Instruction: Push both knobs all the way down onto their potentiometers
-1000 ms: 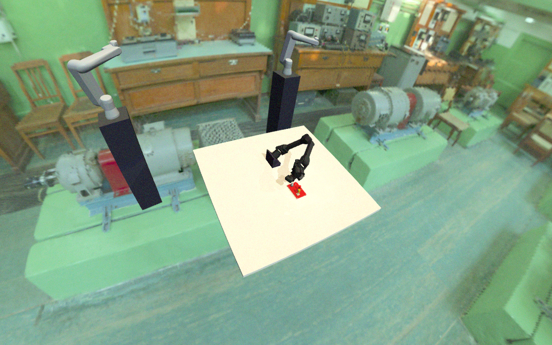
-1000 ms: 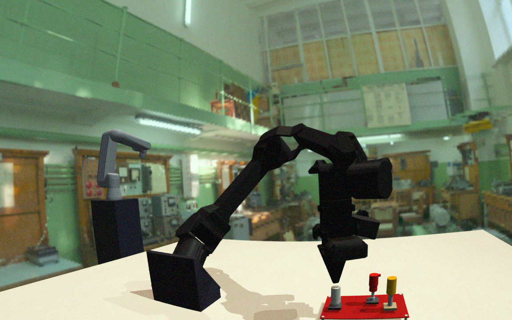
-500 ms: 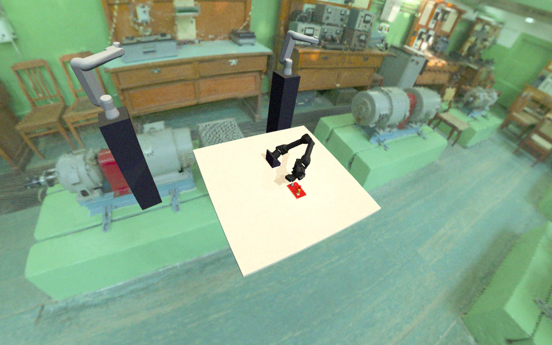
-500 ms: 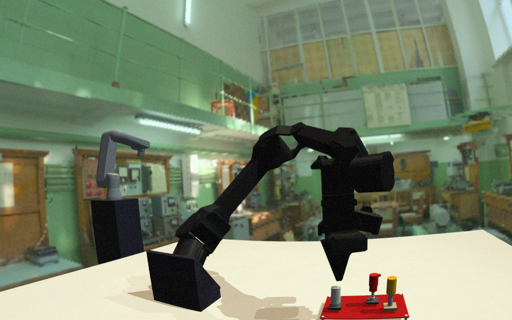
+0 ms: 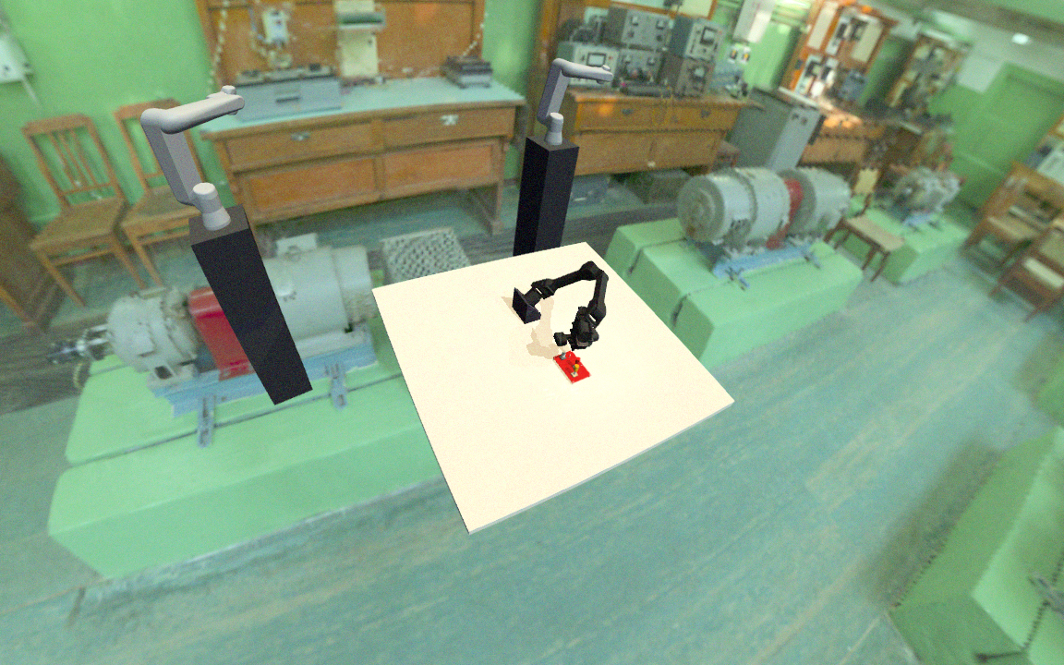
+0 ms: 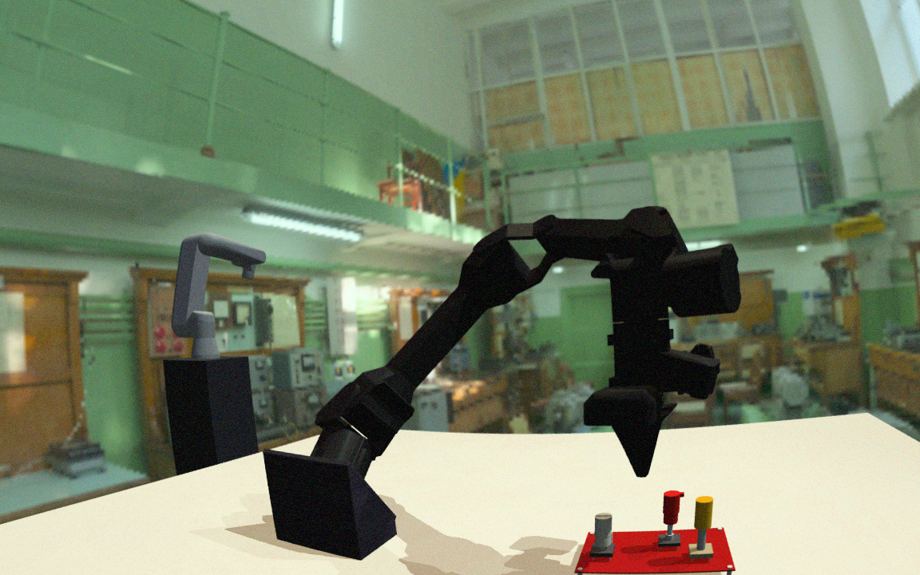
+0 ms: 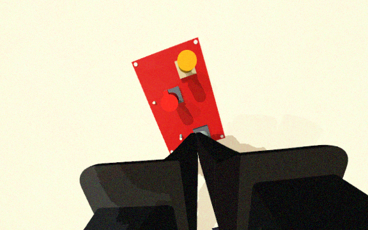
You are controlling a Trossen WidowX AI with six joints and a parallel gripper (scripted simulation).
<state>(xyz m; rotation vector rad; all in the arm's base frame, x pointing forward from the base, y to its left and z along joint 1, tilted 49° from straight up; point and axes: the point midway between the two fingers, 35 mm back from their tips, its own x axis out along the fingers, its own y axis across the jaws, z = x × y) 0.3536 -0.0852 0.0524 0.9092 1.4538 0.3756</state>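
Observation:
The red circuit board [image 5: 582, 377] [image 6: 635, 559] [image 7: 150, 71] stands on the table. The red knob [image 6: 671, 509] [image 7: 169, 102] and the yellow knob [image 6: 703, 513] [image 7: 186, 60] stand high, with bare shaft between each and its potentiometer. The grey knob [image 6: 603, 530] sits low on its dark potentiometer [image 6: 602, 551]; in the wrist view the fingertips mostly hide it. My gripper [image 6: 642, 473] [image 7: 195, 137] is shut and empty, pointing down above the board. In the exterior view its tips appear between the grey and red knobs, higher than their tops.
Two small pale pins [image 7: 154, 102] [image 7: 181, 137] stand near one long edge of the board. The arm's base [image 5: 525, 305] [image 6: 331, 504] stands on the table. Two grey arms on dark pedestals [image 5: 250, 306] [image 5: 545, 194] stand beyond the table.

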